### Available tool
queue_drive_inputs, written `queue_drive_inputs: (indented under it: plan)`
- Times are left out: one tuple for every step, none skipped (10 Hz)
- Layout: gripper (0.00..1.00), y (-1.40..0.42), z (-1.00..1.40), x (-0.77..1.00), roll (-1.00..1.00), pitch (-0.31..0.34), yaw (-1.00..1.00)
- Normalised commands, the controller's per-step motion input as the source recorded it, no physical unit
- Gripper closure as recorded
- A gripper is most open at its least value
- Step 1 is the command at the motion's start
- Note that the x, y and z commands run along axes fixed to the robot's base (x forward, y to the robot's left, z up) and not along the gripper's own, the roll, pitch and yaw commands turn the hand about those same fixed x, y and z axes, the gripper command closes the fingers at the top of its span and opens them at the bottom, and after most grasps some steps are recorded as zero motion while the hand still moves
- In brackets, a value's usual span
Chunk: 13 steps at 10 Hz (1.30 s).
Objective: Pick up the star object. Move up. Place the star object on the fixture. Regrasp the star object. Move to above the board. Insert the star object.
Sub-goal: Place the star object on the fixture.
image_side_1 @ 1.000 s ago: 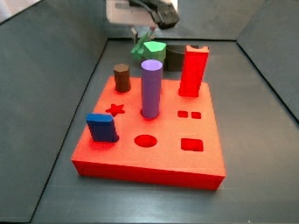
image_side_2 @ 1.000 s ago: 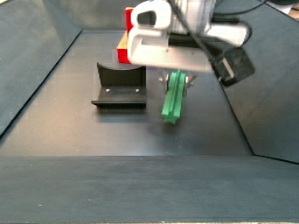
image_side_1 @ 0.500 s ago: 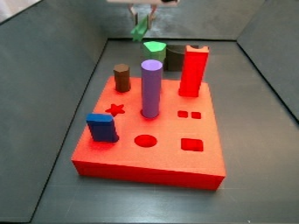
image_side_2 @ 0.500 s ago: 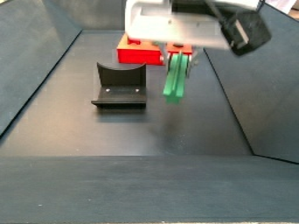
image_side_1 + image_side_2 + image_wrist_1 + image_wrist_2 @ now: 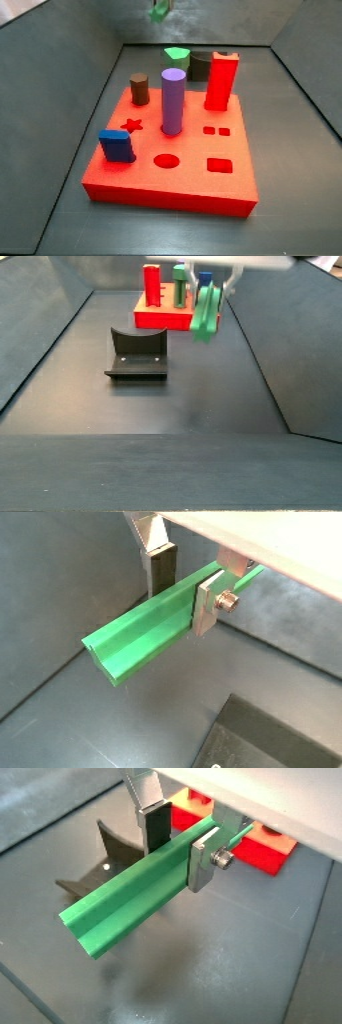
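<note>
Clamped between the gripper's (image 5: 181,840) flat silver fingers (image 5: 203,863), the long slim green star-section rod, the star object (image 5: 134,898), hangs in the air, tilted, above the grey floor, apart from the dark L-shaped fixture (image 5: 136,353) and the wide red board (image 5: 171,150).

The floor (image 5: 160,416) is a dark grey, matte sheet with sloping walls around it. Two things lie directly on it. The fixture (image 5: 136,356) sits flat on its base plate, below the jaws and off to one side of them, well apart. The board (image 5: 160,320) rests beyond the jaws – a wide red slab (its front edge (image 5: 167,197) meets the floor squarely). The gripper (image 5: 183,587) hangs clear above the floor, clamped on the star object (image 5: 140,637) – nothing of it touches down.
</note>
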Motion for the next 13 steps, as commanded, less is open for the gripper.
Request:
queue_drive_inputs:
  plan:
    - [1.00,0.02,0.31,0.00,0.04,0.078,-0.01]
    - [1.00,-0.59,-0.21,0.87,0.16,-0.061,0.87]
    - [1.00,-0.56,-0.35,0.86,0.16,-0.050,0.81]
    - [1.00,-0.44,-0.30,0.83,0.17,-0.054,0.67]
    - [1.00,-0.17,-0.13,0.70,0.14,-0.033,0.39]
    - [1.00,-0.03,-0.03,0.54,0.11,-0.008,0.18]
    - [1.00,-0.02,-0.03,0.40,0.10,0.011,0.11]
    - [1.00,-0.03,-0.03,0.28,0.09,0.030,0.08]
    - [1.00,-0.20,0.25,1.00,-1.00,0.030,-0.01]
    - [1.00,-0.19,0.27,1.00,-1.00,0.042,-0.02]
    - [1.00,-0.11,0.22,1.00,-1.00,0.056,-0.04]
    - [1.00,-0.07,0.15,0.94,-1.00,0.063,-0.04]
    - [1.00,-0.01,0.04,0.79,-1.00,0.079,-0.05]
